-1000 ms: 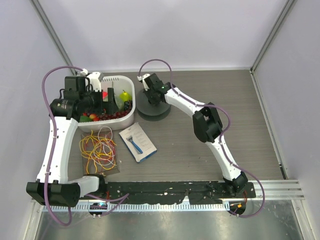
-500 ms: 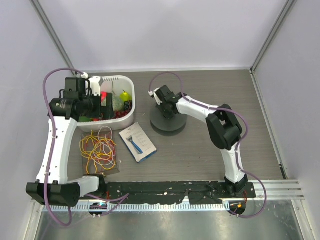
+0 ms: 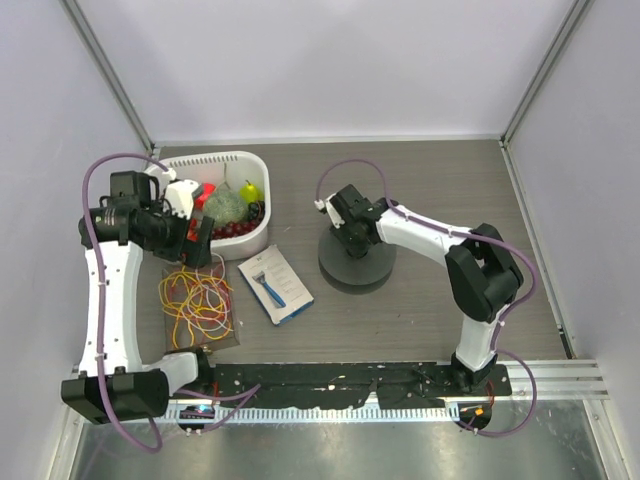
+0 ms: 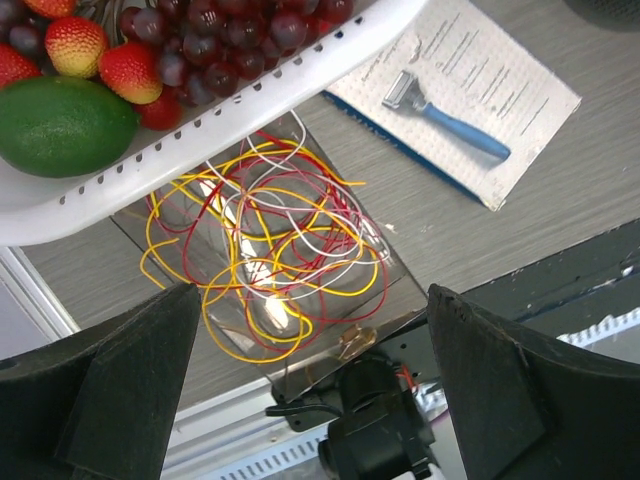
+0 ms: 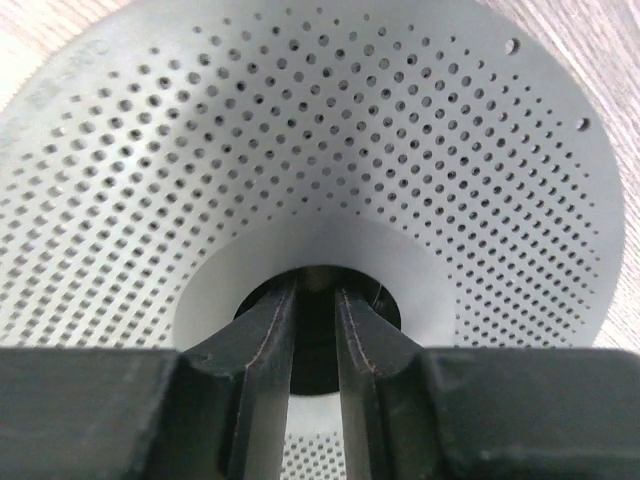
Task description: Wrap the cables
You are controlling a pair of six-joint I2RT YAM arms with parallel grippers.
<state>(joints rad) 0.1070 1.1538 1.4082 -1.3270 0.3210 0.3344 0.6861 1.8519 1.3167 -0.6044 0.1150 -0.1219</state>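
Left of the razor card [image 3: 276, 284], the wire tangle [image 4: 270, 265] lies loose just beneath my wide-open left hand [image 4: 310, 335]. Right of the card, my right hand [image 5: 313, 330] sits narrow inside the hub of the spool [image 3: 357, 262], grip unclear.

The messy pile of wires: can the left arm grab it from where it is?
Probably yes. The left gripper hangs open above the wires with nothing between; the basket sits to one side.

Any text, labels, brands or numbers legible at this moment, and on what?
Razor card: printed lines, too small and blurred to read.
Spool: faint raised marks near its rim, unreadable.
No other text seen.
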